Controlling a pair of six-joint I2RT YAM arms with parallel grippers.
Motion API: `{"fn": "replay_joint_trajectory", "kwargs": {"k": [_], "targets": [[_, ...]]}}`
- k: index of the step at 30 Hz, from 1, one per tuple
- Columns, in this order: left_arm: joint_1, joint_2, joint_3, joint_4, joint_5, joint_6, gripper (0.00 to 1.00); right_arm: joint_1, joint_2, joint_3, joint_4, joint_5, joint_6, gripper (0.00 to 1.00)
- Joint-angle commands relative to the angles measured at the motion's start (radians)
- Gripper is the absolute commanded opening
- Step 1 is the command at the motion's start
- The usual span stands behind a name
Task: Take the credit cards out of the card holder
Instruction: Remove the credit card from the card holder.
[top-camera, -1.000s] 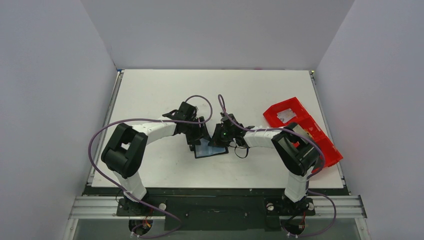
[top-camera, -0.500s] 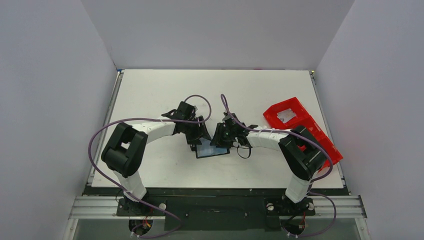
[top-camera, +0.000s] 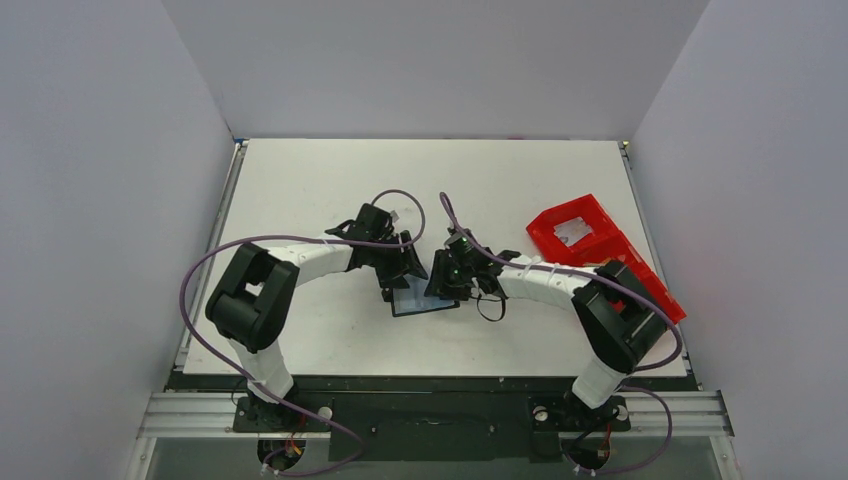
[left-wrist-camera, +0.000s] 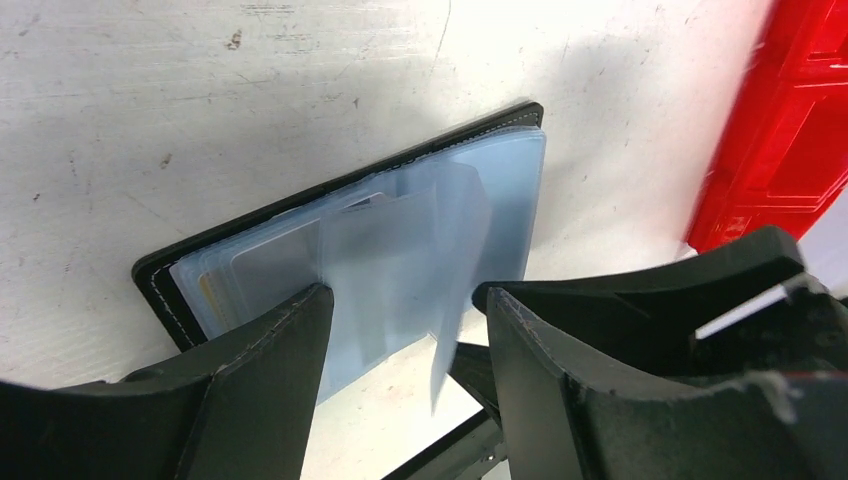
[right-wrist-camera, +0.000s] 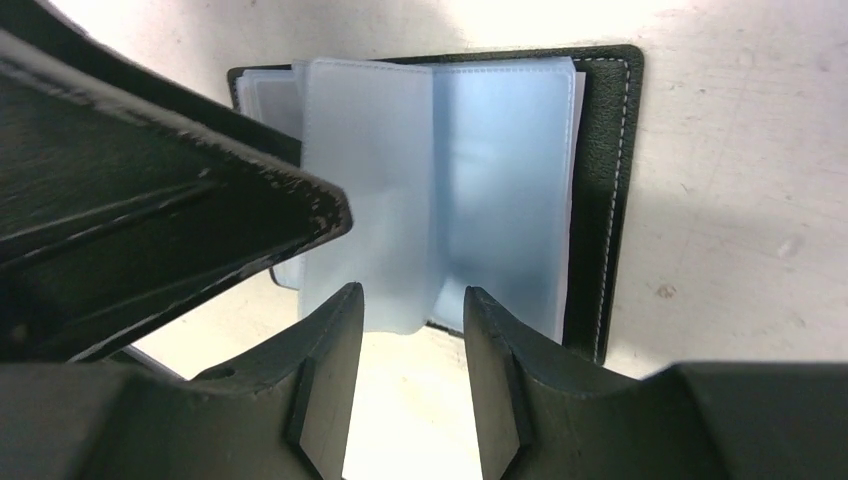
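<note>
The card holder (top-camera: 422, 297) lies open on the white table, black cover down, its blue-grey plastic sleeves (right-wrist-camera: 480, 170) fanned up. A yellow-marked credit card edge (left-wrist-camera: 208, 290) shows faintly inside a sleeve; other cards are hidden. My left gripper (top-camera: 397, 278) stands open over the holder's left side. In the left wrist view the left gripper (left-wrist-camera: 402, 295) straddles the card holder (left-wrist-camera: 350, 215) with a loose sleeve (left-wrist-camera: 462, 260) standing between its fingers. My right gripper (top-camera: 447, 278) is open at the holder's right edge. In the right wrist view the right gripper (right-wrist-camera: 410, 295) has a sleeve's edge just beyond its tips.
A red compartment tray (top-camera: 600, 255) sits to the right, near the right arm's elbow; the red compartment tray (left-wrist-camera: 790, 130) also fills the left wrist view's right edge. The left gripper's finger (right-wrist-camera: 200, 225) crosses the right wrist view at left, close to the right gripper.
My right gripper has gone from shut to open, and its elbow has swung toward the right. The left gripper and the holder have stayed where they were.
</note>
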Motion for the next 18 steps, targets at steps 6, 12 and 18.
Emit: {"fn": "replay_joint_trajectory", "kwargs": {"k": [6,12,18], "targets": [[-0.023,0.042,0.030,0.040,0.031,-0.004,0.56,0.012,-0.160,-0.009,-0.059,0.089,-0.047,0.40],[-0.040,0.059,0.062,0.035,0.036,-0.007,0.56,0.012,-0.215,-0.025,-0.065,0.118,-0.046,0.40],[-0.057,0.073,0.102,0.023,0.040,-0.006,0.56,0.008,-0.276,-0.040,-0.086,0.168,-0.041,0.39]]}}
